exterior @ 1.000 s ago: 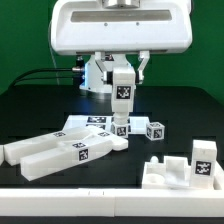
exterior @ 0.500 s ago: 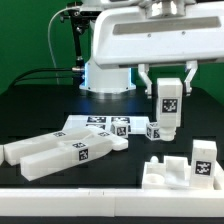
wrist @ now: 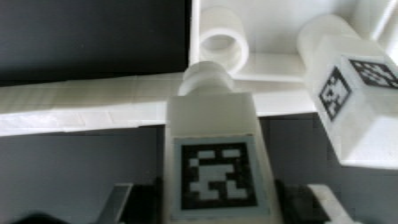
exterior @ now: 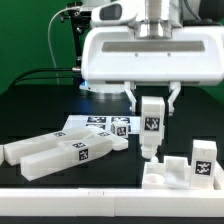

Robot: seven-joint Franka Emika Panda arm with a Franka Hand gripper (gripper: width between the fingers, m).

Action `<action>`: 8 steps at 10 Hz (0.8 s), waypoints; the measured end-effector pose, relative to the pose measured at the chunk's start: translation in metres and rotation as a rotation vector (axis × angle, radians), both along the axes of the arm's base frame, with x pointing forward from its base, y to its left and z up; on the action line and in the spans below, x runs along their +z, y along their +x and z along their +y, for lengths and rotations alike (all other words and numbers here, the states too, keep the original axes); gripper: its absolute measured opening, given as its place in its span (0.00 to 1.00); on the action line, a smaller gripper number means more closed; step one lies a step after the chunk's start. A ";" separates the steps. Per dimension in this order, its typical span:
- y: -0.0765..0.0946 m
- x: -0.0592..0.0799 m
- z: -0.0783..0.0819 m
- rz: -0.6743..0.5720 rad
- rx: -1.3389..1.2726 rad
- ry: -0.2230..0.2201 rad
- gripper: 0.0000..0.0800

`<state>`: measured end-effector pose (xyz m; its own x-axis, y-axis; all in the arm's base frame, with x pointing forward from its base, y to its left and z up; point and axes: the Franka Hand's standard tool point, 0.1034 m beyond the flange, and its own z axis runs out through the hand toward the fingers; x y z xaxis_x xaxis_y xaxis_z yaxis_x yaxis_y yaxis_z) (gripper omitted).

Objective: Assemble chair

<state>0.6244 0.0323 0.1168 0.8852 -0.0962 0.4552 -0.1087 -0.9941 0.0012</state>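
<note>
Gripper (exterior: pixel 153 103) is clamped on the upright bar (exterior: pixel 151 128), one of the chair's white pieces, with the jaws closed against the bar's upper sides. The bar's tag faces the exterior camera. The bar hangs clear of the black table (exterior: pixel 30 110), near the middle and a bit toward the exterior view's right.

Its lower end sits right at the top edge of the slotted block (exterior: pixel 170 176), a chunky white chair piece at the near edge on the exterior view's right. Cannot tell whether they touch. A short tagged post (exterior: pixel 203 160) stands upright on that block, further to the exterior view's right and apart from the held bar.

In the wrist view the bar's rounded tip points at the block just beside a ring-shaped socket (wrist: pixel 221 42). The tip is not visibly in it.

On the exterior view's left, two long bars (exterior: pixel 55 152) lie flat side by side, slanted, at the near side. One shows a tag on top.

Behind them the marker board (exterior: pixel 85 121) lies flat on the table.

A small tagged cube (exterior: pixel 121 127) sits just to the exterior view's left of the held bar, farther back and resting on the table. The big white arm housing fills the top of the exterior view.
</note>
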 end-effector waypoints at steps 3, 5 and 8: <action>0.009 -0.011 0.003 -0.017 -0.015 -0.009 0.36; 0.009 -0.017 0.005 -0.012 -0.011 -0.014 0.36; 0.006 -0.027 0.009 -0.002 -0.003 -0.018 0.36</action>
